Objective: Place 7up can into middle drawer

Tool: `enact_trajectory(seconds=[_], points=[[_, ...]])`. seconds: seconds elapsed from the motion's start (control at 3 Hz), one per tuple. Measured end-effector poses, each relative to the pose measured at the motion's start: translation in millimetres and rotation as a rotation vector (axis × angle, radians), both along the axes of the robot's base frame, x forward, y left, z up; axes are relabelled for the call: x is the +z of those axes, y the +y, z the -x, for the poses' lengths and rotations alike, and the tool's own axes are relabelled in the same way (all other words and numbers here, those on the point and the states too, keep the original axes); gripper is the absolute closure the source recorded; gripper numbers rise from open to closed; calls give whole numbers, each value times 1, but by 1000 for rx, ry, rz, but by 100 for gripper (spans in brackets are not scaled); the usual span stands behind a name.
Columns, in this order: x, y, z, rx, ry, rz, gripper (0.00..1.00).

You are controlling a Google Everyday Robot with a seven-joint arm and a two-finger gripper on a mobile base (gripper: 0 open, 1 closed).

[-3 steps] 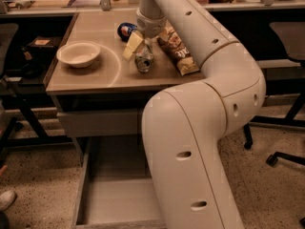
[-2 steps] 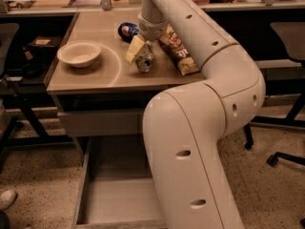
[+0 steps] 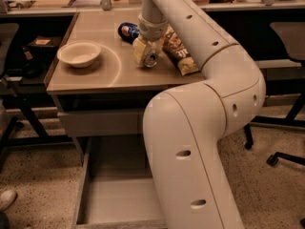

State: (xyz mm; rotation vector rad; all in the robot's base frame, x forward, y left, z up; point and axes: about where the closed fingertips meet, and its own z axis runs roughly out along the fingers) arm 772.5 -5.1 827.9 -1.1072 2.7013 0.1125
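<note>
The 7up can (image 3: 151, 59) is tilted on its side over the tabletop, its shiny metal top facing me. My gripper (image 3: 144, 51) reaches down from the arm and is closing around the can, with one pale finger (image 3: 138, 50) against its left side. The middle drawer (image 3: 112, 202) is pulled open below the table, low in the view. Its grey floor is bare and its right part is hidden behind my arm. The can is well above and behind the drawer.
A dark blue Pepsi can (image 3: 127, 30) lies just behind the gripper. A chip bag (image 3: 180, 54) lies to its right. A pale bowl (image 3: 79, 54) sits on the table's (image 3: 95, 78) left. Office chairs stand on the right (image 3: 290, 37) and the left (image 3: 9, 46).
The gripper and the can have shifted slightly to the right. The can's top now faces me more.
</note>
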Motion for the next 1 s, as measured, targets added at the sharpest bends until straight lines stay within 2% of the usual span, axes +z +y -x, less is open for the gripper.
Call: enact_trajectory(seconds=[0.67, 1.0], points=[[0, 0, 0, 0, 0, 0, 87], [17, 7, -1, 67, -78, -40, 100]])
